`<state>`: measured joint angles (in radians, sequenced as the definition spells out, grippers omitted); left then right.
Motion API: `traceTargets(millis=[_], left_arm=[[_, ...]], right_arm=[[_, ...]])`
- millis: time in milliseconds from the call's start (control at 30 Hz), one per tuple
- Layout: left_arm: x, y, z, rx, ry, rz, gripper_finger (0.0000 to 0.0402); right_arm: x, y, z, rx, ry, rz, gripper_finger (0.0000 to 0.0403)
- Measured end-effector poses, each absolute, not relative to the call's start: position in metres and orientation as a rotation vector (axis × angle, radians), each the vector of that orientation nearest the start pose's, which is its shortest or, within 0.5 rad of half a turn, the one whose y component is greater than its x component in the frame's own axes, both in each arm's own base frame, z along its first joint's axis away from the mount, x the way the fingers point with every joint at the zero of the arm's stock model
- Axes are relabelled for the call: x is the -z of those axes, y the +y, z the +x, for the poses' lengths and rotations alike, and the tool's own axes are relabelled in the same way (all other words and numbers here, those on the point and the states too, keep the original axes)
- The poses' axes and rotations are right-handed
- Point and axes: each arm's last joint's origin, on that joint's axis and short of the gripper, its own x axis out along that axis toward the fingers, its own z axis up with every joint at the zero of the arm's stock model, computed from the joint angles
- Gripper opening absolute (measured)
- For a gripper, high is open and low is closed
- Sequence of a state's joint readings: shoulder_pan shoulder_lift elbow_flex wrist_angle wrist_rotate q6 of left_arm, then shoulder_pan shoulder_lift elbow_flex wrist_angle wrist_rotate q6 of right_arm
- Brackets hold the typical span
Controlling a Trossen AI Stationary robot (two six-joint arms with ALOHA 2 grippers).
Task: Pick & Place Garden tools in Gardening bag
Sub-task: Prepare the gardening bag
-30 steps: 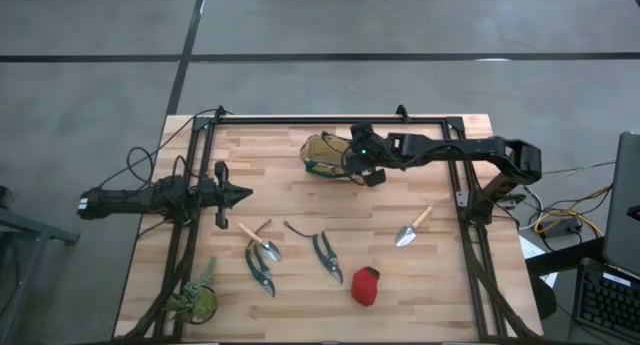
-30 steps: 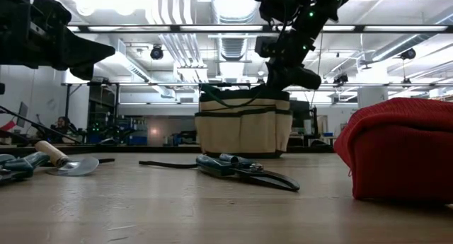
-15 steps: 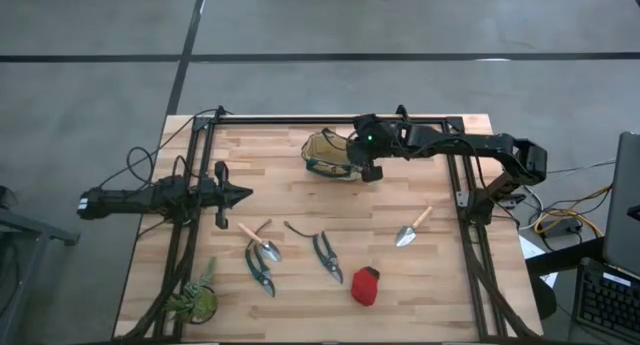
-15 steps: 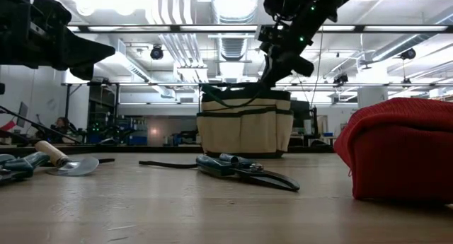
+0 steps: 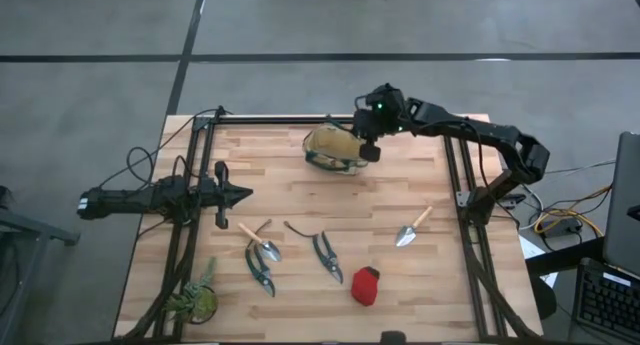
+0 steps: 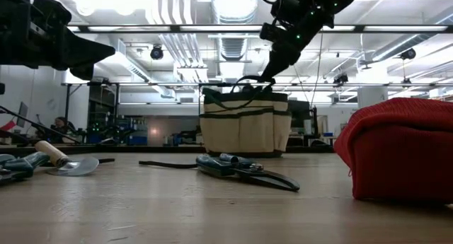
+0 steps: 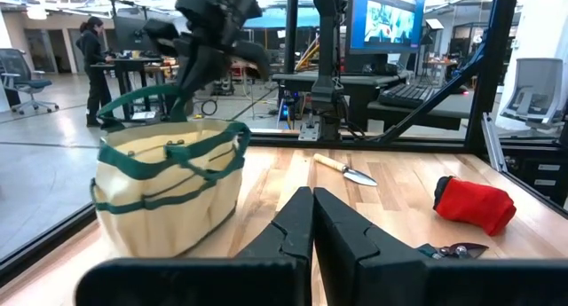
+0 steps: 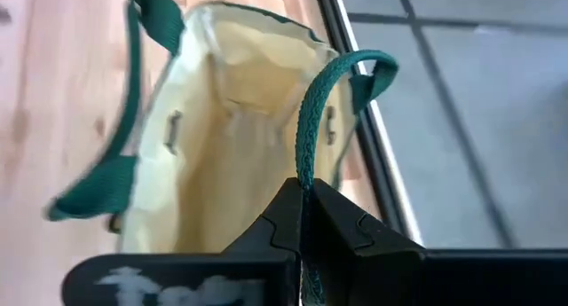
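So, going left to right: our left gripper [image 5: 243,194] sits parked at the table's left side, fingers pressed together on nothing, pointing across the table. The garden tools lie along the near half: a trowel [image 5: 260,241] and shears [image 5: 261,270] nearest that left arm, more shears [image 5: 327,256], the red item [image 5: 365,285], then the second trowel [image 5: 412,228] lying diagonal, closer to the right arm. Up at the far edge our right gripper [image 5: 366,145] is pinching a handle loop [image 8: 312,111] of the gardening bag [image 5: 334,150], its arm stretched out from the right. The bag's mouth faces up, so we'd guess the tools go in from above.
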<state>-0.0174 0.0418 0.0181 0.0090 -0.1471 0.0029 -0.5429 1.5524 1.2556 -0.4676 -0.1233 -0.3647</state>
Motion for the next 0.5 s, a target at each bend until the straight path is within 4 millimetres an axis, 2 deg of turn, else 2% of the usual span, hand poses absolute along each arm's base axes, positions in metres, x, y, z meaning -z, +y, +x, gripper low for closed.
traceTargets(millis=[167, 500], left_arm=[[-0.167, 0.002, 0.099, -0.129, 0.015, 0.004, 0.0014], [-0.167, 0.003, 0.099, -0.129, 0.015, 0.004, 0.0014]], right_arm=[[-0.283, -0.188, 0.278, 0.300, 0.747, 0.107, 0.0009], [-0.282, -0.206, 0.265, 0.421, 0.714, 0.264, 0.0009]])
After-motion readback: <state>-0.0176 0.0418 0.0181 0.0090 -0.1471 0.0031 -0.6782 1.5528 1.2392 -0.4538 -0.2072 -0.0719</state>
